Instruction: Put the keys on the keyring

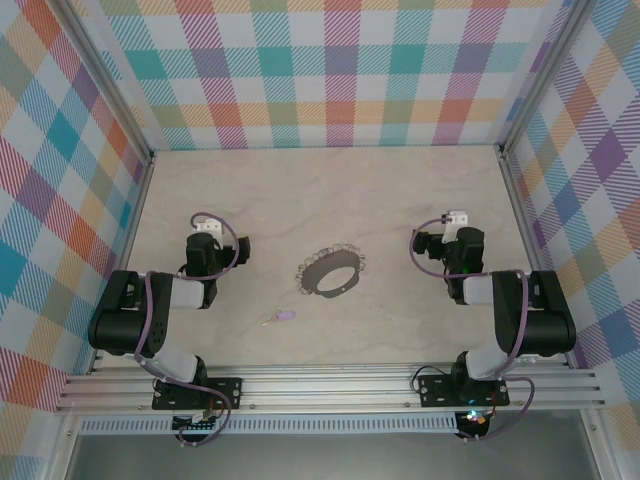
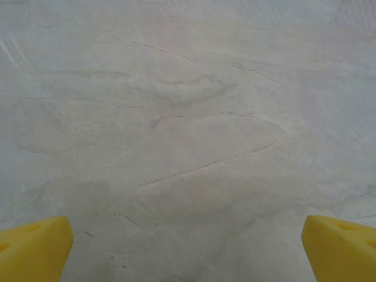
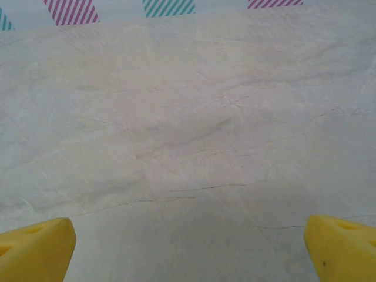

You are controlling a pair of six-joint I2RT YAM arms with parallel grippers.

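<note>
Across the table [image 1: 400, 190], nothing gripped yet; we see trouble in the pick-up.
At far left, our left gripper [image 2: 188, 252] hovers over bare surface, jaws wide apart, empty; the key [image 1: 283, 316] lies flat near the front, just right of that arm; the ring [image 1: 316, 283] lies beyond it at mid-table, near but not touching; our right gripper [image 3: 188, 251], far right, stands wide apart and empty too; we judge the key the hazard: thin and flat, it may skid from the grip or be pinched askew; the ring, unpinned, may slide when the key is pressed to it.
</note>
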